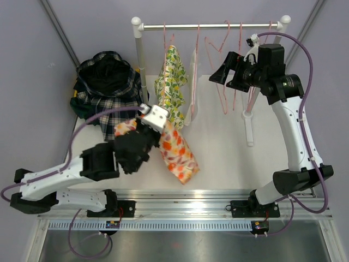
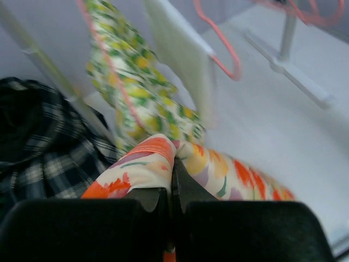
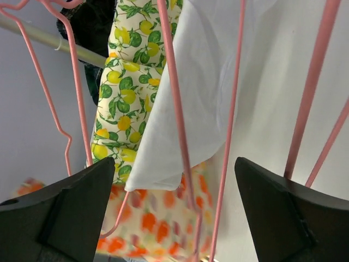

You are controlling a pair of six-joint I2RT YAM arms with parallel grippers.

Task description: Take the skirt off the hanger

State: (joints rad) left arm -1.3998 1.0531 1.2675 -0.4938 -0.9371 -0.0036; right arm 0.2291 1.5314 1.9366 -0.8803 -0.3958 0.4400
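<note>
An orange floral skirt [image 1: 177, 152] is off the rail, held up above the white table by my left gripper [image 1: 144, 127]. In the left wrist view that gripper [image 2: 173, 164] is shut on a fold of the floral skirt [image 2: 218, 169]. A lemon-print skirt [image 1: 172, 82] hangs on a pink hanger [image 1: 166, 41] at the rail. Up by the rail, my right gripper [image 1: 222, 73] is open. In its wrist view, thin wires of a bare pink hanger [image 3: 177, 109] run between the spread fingers of the right gripper [image 3: 174, 164], and neither finger touches them.
A white rail [image 1: 212, 25] on two posts carries several pink hangers [image 1: 226, 60] and a white garment [image 1: 192, 82]. A pile of dark plaid clothes [image 1: 106, 82] fills the back left. The rail's foot [image 1: 249, 128] reaches toward the near edge on the right.
</note>
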